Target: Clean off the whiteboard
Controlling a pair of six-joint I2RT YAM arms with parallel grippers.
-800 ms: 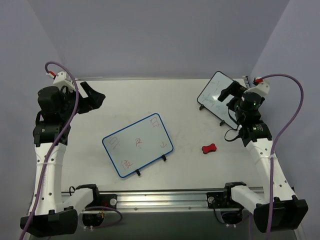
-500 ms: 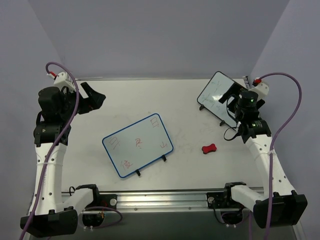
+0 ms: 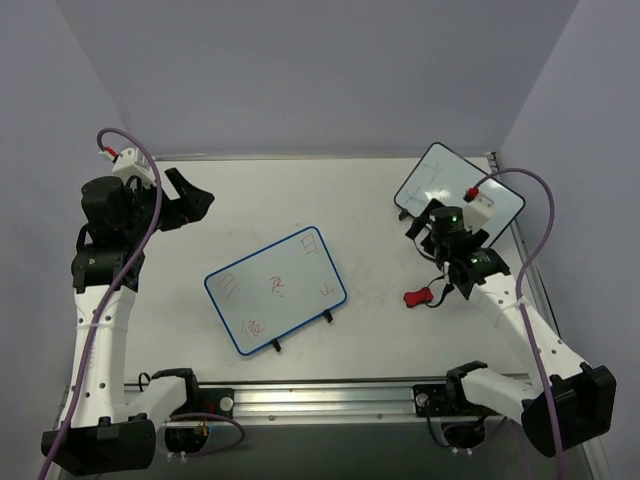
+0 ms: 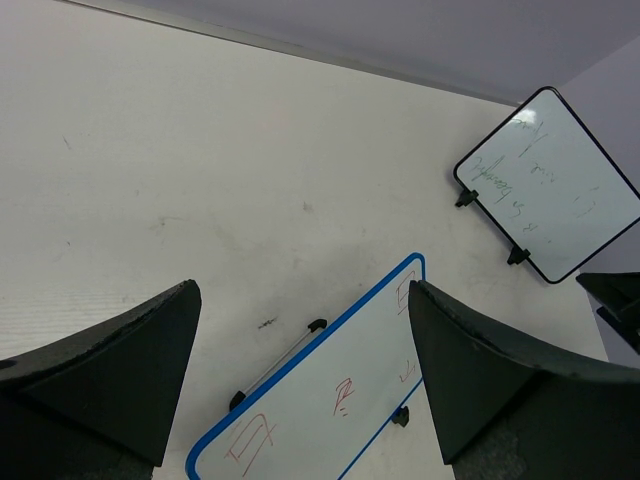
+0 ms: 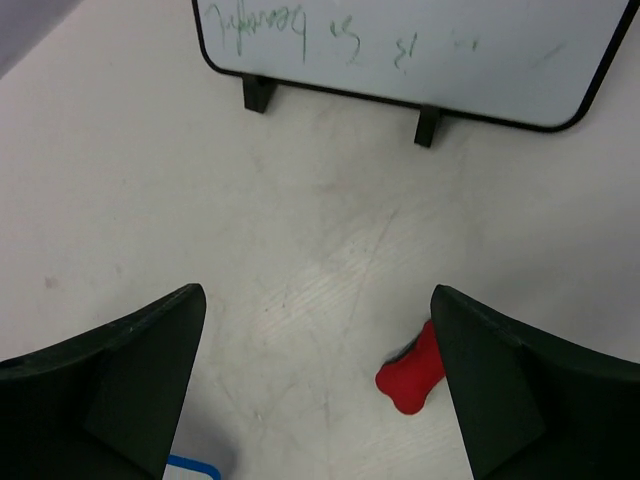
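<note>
The whiteboard (image 3: 276, 290) is seen lying flat near the middle of the table (image 3: 300, 190), turned at an angle, and its red scribbles are all there. Nothing has been wiped yet; not one mark looks smudged. So the erasing proper is judged not to have begun.

Over on the right, a small red eraser (image 5: 412, 378) is picked out on the bare table, well apart from the whiteboard. At least, an eraser is what it is taken to be, since it shows small in both views. The right gripper (image 5: 318, 295) is coming down toward it, jaws wide apart, with nothing between them. In the right wrist view the eraser sits low and toward the right finger, not centred, so some lining up is expected before a grasp. A second board (image 5: 420, 50), black-rimmed with faint dark writing, is seen beyond it and is left alone.

The left gripper (image 4: 303, 290) is poised high at the far left, jaws also wide apart and empty, with the whiteboard framed below it.

What remains: the eraser is to be picked up, carried across to the whiteboard, and every red mark rubbed away. Almost the whole task lies ahead.
</note>
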